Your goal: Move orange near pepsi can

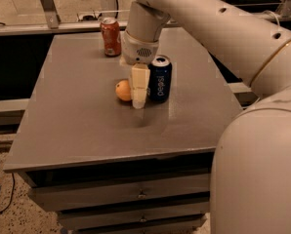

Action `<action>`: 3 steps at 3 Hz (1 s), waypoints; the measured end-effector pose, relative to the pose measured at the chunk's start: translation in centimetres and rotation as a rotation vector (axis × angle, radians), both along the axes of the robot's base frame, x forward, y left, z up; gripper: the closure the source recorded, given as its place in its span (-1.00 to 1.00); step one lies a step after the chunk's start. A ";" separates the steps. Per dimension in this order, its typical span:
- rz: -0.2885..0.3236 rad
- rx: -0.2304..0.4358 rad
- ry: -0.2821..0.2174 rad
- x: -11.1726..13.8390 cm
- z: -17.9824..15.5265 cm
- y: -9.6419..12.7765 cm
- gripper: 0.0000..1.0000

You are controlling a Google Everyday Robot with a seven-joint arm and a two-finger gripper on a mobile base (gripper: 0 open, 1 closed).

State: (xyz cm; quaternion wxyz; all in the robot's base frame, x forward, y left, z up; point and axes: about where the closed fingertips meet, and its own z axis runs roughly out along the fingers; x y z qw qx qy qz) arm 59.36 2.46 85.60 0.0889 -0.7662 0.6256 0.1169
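The orange sits on the grey table near its middle, with the pepsi can standing upright just to its right. Only the gripper is between them, pointing down with its tip at the tabletop, hard against the orange's right side. The claw is not gripping the fruit, though I cannot tell from this angle whether it is open or closed. Judged by position, the placing looks essentially done; what seems left is lifting clear without nudging either item. An orange-red can stands well apart at the far edge.
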 end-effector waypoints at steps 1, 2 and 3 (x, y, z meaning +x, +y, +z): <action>-0.001 0.020 -0.016 0.2 0.7 0.5 -1.00; 0.006 0.052 -0.066 0.8 3.2 1.7 -1.00; -0.017 0.080 -0.117 1.4 5.8 1.5 -1.00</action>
